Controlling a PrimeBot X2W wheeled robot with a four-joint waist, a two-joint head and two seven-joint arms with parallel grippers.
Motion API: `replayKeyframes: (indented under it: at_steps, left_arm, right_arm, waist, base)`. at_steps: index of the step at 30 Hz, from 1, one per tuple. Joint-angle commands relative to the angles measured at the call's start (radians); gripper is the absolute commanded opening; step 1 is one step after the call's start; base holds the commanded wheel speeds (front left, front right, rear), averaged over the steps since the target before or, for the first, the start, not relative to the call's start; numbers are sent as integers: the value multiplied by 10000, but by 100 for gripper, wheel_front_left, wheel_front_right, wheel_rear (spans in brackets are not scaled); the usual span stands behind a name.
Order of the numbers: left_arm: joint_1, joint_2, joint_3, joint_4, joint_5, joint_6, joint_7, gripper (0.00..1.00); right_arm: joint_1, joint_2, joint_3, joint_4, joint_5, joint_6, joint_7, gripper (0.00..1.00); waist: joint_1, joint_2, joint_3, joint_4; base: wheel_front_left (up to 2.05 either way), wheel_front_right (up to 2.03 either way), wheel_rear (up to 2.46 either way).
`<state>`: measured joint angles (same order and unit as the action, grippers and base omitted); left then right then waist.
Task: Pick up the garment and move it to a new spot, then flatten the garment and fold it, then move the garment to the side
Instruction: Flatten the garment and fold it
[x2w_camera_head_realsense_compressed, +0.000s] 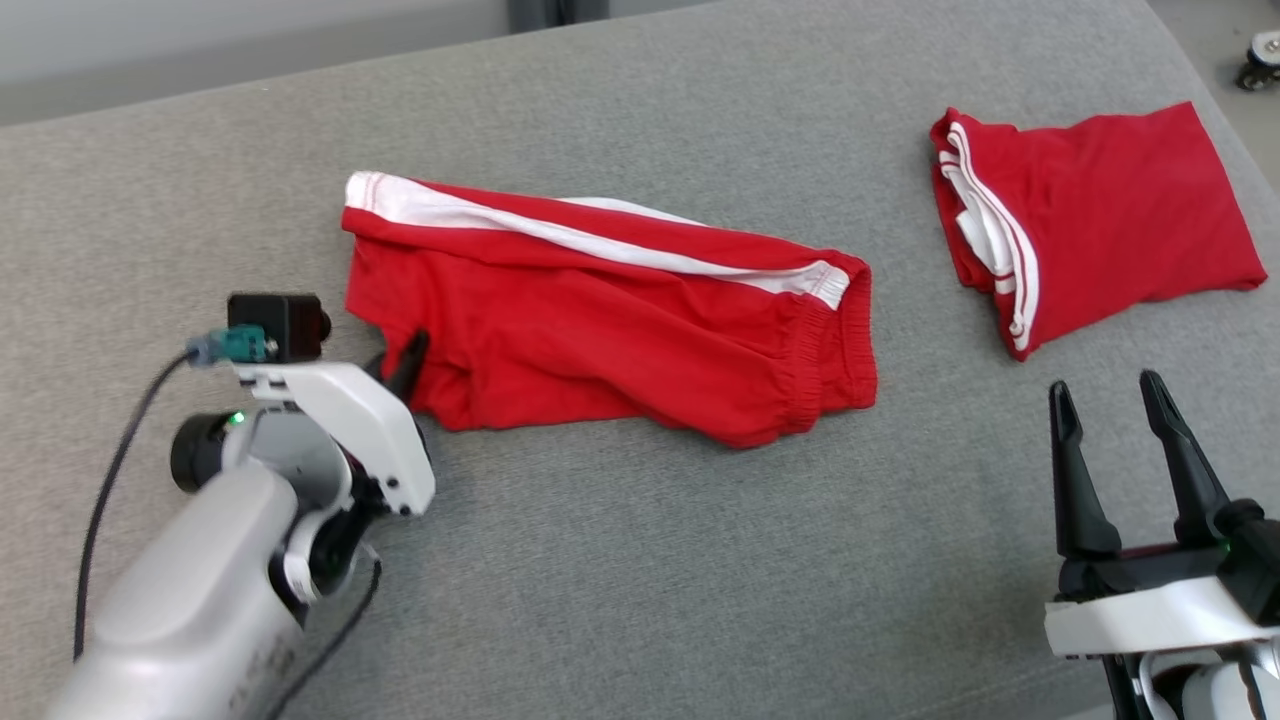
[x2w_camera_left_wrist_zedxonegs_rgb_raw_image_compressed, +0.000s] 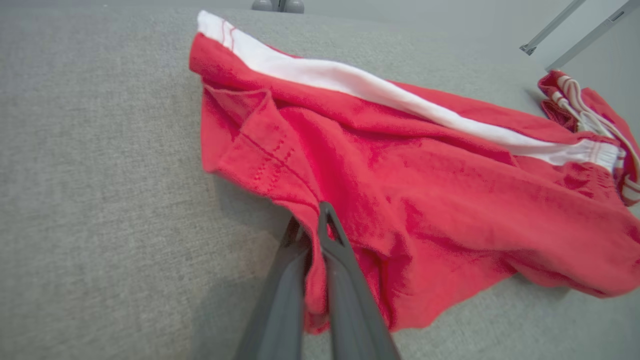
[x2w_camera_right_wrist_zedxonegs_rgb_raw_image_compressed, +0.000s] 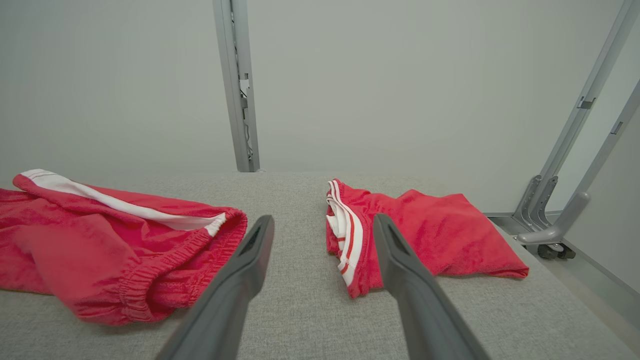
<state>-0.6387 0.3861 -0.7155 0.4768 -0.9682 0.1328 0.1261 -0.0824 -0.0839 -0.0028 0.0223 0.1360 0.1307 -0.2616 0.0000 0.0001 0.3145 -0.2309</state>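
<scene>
The garment (x2w_camera_head_realsense_compressed: 620, 320) is a pair of red shorts with a white side stripe, lying crumpled across the middle of the grey cloth-covered surface (x2w_camera_head_realsense_compressed: 640, 580). My left gripper (x2w_camera_head_realsense_compressed: 405, 358) is at its lower left corner, shut on the hem. In the left wrist view the fingers (x2w_camera_left_wrist_zedxonegs_rgb_raw_image_compressed: 312, 222) pinch a fold of the red cloth (x2w_camera_left_wrist_zedxonegs_rgb_raw_image_compressed: 425, 175), which bunches up between them. My right gripper (x2w_camera_head_realsense_compressed: 1104, 385) hovers open at the lower right, holding nothing. In the right wrist view the right gripper (x2w_camera_right_wrist_zedxonegs_rgb_raw_image_compressed: 322, 220) is apart from the shorts' elastic waistband (x2w_camera_right_wrist_zedxonegs_rgb_raw_image_compressed: 165, 265).
A second red garment (x2w_camera_head_realsense_compressed: 1110, 220) with white trim lies folded at the back right, also seen ahead of the right gripper as a folded pile (x2w_camera_right_wrist_zedxonegs_rgb_raw_image_compressed: 440, 235). A metal frame (x2w_camera_right_wrist_zedxonegs_rgb_raw_image_compressed: 565, 200) stands past the surface's right edge. A black cable (x2w_camera_head_realsense_compressed: 110, 470) trails from the left wrist.
</scene>
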Motion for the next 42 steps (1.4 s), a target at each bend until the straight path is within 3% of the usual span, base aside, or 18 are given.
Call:
replayKeyframes:
  at_steps: [1, 13, 18, 19, 20, 21, 24, 27, 31, 34, 38, 42]
  left_arm:
    - [429, 86, 24, -409, 47, 104, -175, 0]
    - [4005, 641, 309, -4296, -376, 1548, -1394, 0]
    - [4784, 583, 270, -4884, -526, 1682, -1697, 0]
    - [4840, 537, 253, -4837, -496, 1677, -1790, 13]
    - [4872, 496, 158, -4778, -396, 1630, -1856, 45]
    - [4838, 477, 17, -4700, -210, 1533, -1962, 100]
    - [4857, 355, -153, -4491, 450, 1636, -2749, 100]
    - [5284, 426, 60, -4421, 1282, 2098, -3642, 100]
    - [5904, 317, 597, -4656, 2550, 2791, -3917, 100]
    - [6285, 109, 1145, -4968, 3621, 2995, -3920, 100]
    - [6665, -470, 1885, -5082, 4622, 2731, -3914, 100]
    - [6799, -1271, 2642, -4867, 5377, 2131, -3918, 100]
  right_arm:
    - [207, -16, -130, 40, 47, 1, -47, 100]
    - [698, -419, -200, 247, -38, 1, -47, 100]
    - [777, -589, -220, 411, -16, 1, -46, 100]
    - [773, -635, -138, 489, -18, 1, -46, 100]
    - [754, -695, -52, 555, -6, 1, -47, 100]
    - [707, -723, 27, 662, 75, 1, -46, 100]
    - [412, -736, 350, 906, 477, 0, 169, 100]
    - [-42, -868, 788, 745, 1004, 1, 1001, 100]
    - [-750, -1250, 1316, 294, 1648, 1, 3047, 100]
    - [-1315, -1449, 1351, 301, 1627, 1, 4717, 100]
    - [-1875, -1414, 1348, 720, 1335, 1, 6161, 100]
    - [-2064, -1322, 1251, 1535, 1187, 1, 6940, 100]
  waist:
    - [0, -1, -186, 221]
    - [0, -1, -802, 1369]
    - [0, -1, -870, 1752]
    - [0, -1, -878, 1832]
    - [0, -1, -881, 1906]
    - [0, -1, -892, 1957]
    - [0, -1, -967, 2023]
    - [0, -1, -1064, 2033]
    - [0, -1, -1128, 2142]
    - [0, -1, -1138, 2338]
    - [0, -1, -1160, 2708]
    - [0, -1, -1175, 3117]
  base:
    - [0, 0, 0]
    - [0, 0, 0]
    - [0, 0, 0]
    - [0, 0, 0]
    - [0, 0, 0]
    - [0, 0, 0]
    - [0, 0, 0]
    - [0, 0, 0]
    - [0, 0, 0]
    - [0, 0, 0]
    - [0, 0, 0]
    - [0, 0, 0]
